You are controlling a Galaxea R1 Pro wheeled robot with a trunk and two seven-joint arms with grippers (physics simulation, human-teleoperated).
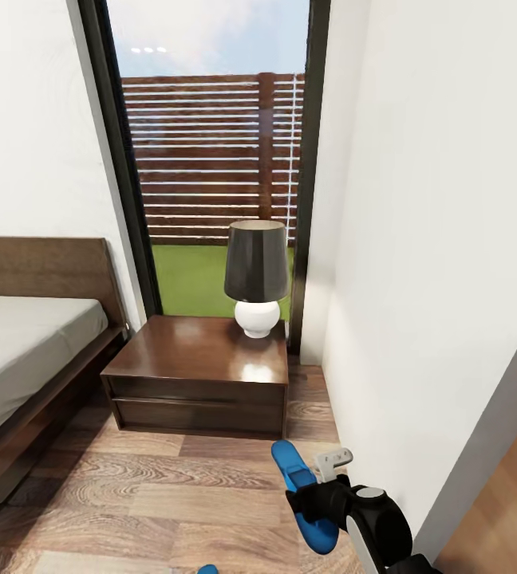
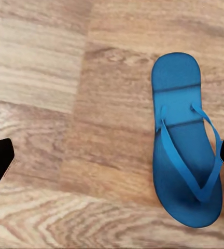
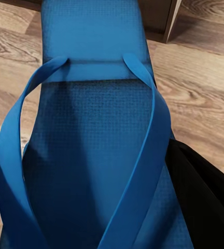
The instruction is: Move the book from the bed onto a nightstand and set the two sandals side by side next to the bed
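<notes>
Nearest the head camera, a sliver of blue [image 1: 207,569] pokes up at the floor's [image 1: 131,502] lower edge, probably the second sandal, though too little shows to be sure. At the far left stands the bed [image 1: 19,351], its pale mattress bare in the part that shows; the book is not in sight. Just right of it sits the nightstand [image 1: 199,371] with a dark-shaded lamp [image 1: 255,275] on its back right corner, leaving plenty of free top for the book.

Further right, the right end effector [image 1: 316,493] is clenched on one sandal [image 1: 302,494], held off the floor in front of the nightstand; its wrist camera shows the sole [image 3: 91,155] running out between the dark fingers [image 3: 200,192], straps upward. The other sandal [image 2: 187,142] lies flat on the planks under the left wrist camera, strap side up. The left end effector [image 2: 112,161] hangs released above it, fingertips spread wide.

Both sandals look light, thin and bendy, so a sole would likely droop if pinched at one end. The flat sole edge near the middle seems the surer hold; the straps are soft and would let it swing.
</notes>
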